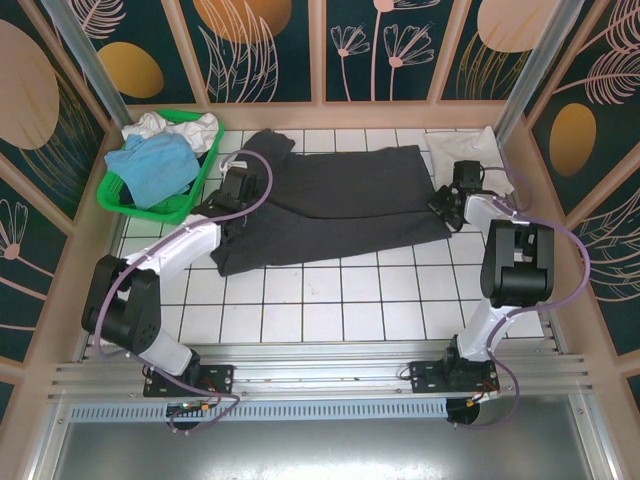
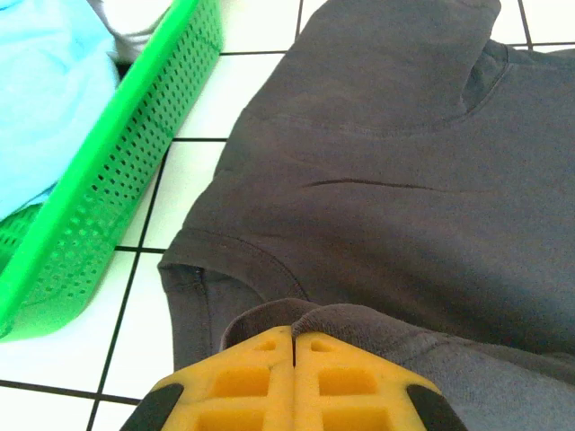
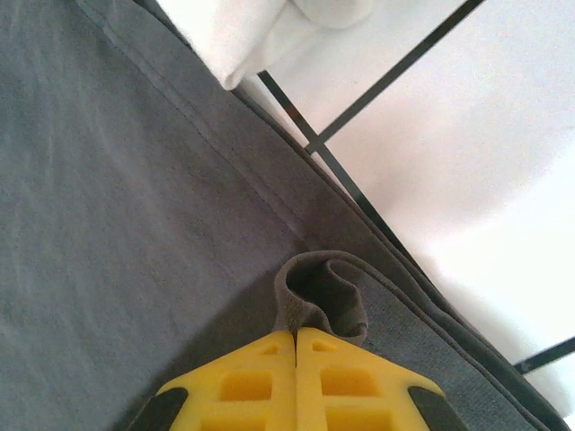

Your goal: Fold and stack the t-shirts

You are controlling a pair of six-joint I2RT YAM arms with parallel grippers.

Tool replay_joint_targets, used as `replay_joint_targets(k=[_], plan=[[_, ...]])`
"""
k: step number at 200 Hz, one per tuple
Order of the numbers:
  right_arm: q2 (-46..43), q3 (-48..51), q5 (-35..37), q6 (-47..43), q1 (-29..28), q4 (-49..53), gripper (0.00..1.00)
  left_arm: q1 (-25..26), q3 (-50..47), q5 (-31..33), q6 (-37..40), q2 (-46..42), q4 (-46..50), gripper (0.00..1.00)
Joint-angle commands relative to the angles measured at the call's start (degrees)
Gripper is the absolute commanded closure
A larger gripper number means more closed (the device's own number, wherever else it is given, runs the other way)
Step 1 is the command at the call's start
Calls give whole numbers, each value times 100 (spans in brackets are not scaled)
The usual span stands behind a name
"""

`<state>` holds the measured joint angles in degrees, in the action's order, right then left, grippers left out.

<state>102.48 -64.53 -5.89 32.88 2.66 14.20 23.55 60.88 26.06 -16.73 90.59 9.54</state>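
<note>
Item: charcoal t-shirt (image 1: 330, 200), lying spread across the tiled table (image 1: 330, 300) between my two arms, partly doubled along its length. Left gripper (image 2: 294, 334): I am pinching it fully closed on a bunched fold at the shirt's sleeve end, near the green basket (image 2: 117, 171). Right gripper (image 3: 296, 334): I am clamping it closed on a pinch of the opposite edge, near a white shirt (image 3: 243, 36) lying at the far right. Light blue t-shirt (image 1: 152, 165): sitting in the basket with white ones. Step, as I judge it: I am making a lengthwise fold of the charcoal shirt. Next move: I should be carrying both pinches across the cloth together, level and in step, keeping the edge taut
</note>
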Motion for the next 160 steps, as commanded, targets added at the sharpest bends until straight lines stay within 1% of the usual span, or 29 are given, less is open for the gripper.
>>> replay_joint_targets(k=[1,27,34,38,53,67,75,77,83,88,100,111,120,135,144,155,160], plan=[[177,-249,125,-120,-28,154,94,-44,293,96,116,269,-178,100],[232,-340,173,-133,-28,222,92,-41,648,47,216,658,-112,100],[235,-364,197,-141,-28,256,88,-45,782,80,224,723,-32,100],[235,-386,213,-146,-28,281,85,-44,863,115,228,921,17,100],[219,-466,299,-181,-28,402,82,-44,1101,282,220,1163,210,100],[135,-516,447,-215,-49,551,73,-60,1226,346,200,1294,288,100],[46,-528,688,-247,-103,668,68,-86,1284,268,214,1344,337,100],[25,-537,816,-247,-124,706,67,-92,1298,228,223,1366,349,98],[-55,-553,1265,-247,-235,852,65,-105,1372,122,235,1412,415,83],[-105,-570,1605,-256,-340,960,64,-113,1446,117,215,1468,494,69],[-263,-556,2242,-202,-567,1212,61,-109,1642,132,162,1577,726,52],[-423,-393,2297,-168,-727,1188,61,-114,1765,107,70,1600,888,33],[-582,-121,1987,-227,-883,909,61,-113,1791,31,-40,1549,978,30],[-768,359,1331,-365,-1135,363,60,-113,1599,-319,-191,1317,918,26],[-793,544,1064,-370,-1245,159,59,-112,1360,-673,-314,1103,773,26],[-791,793,739,-413,-1301,-151,59,-99,917,-1237,-482,840,415,26],[-775,913,702,-418,-1304,-304,59,-104,702,-1538,-567,795,242,26]])
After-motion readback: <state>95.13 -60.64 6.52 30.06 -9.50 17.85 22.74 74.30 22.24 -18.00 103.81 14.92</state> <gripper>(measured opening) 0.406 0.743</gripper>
